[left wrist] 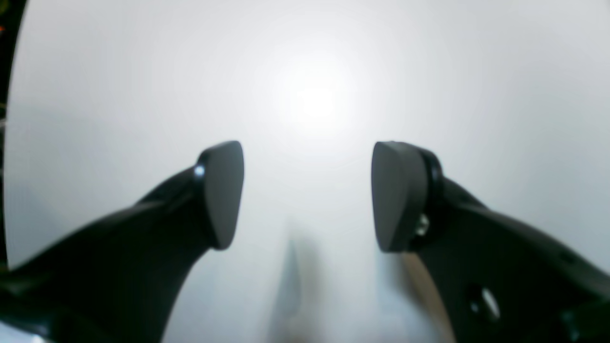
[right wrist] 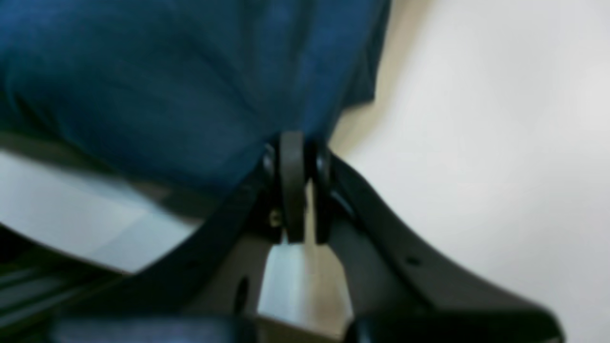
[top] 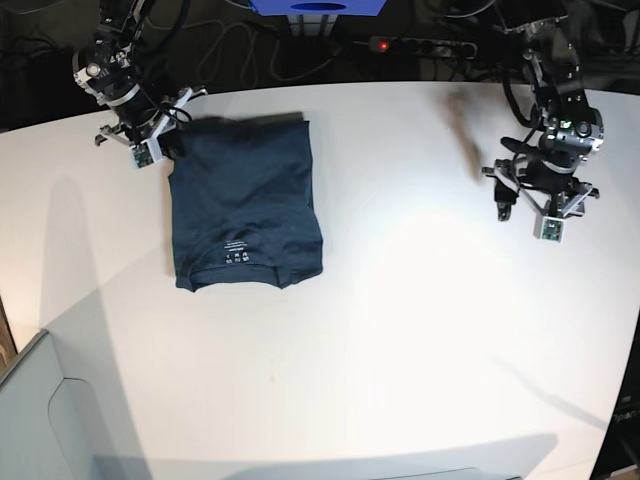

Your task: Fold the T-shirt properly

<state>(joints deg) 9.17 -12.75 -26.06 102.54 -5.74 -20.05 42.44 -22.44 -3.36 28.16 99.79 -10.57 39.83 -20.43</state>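
The dark navy T-shirt (top: pixel 245 205) lies on the white table (top: pixel 420 300), folded into a long rectangle, with its small white neck label (top: pixel 236 252) near the front edge. My right gripper (top: pixel 163 150) is at the shirt's far left corner. In the right wrist view it (right wrist: pixel 298 143) is shut on the blue fabric (right wrist: pixel 167 81), which is slightly lifted there. My left gripper (top: pixel 527 205) is far to the right, away from the shirt. In the left wrist view it (left wrist: pixel 307 195) is open and empty over bare table.
A blue box (top: pixel 318 6), a power strip with a red light (top: pixel 380 45) and cables lie behind the table's far edge. A grey panel (top: pixel 40 420) stands at the front left corner.
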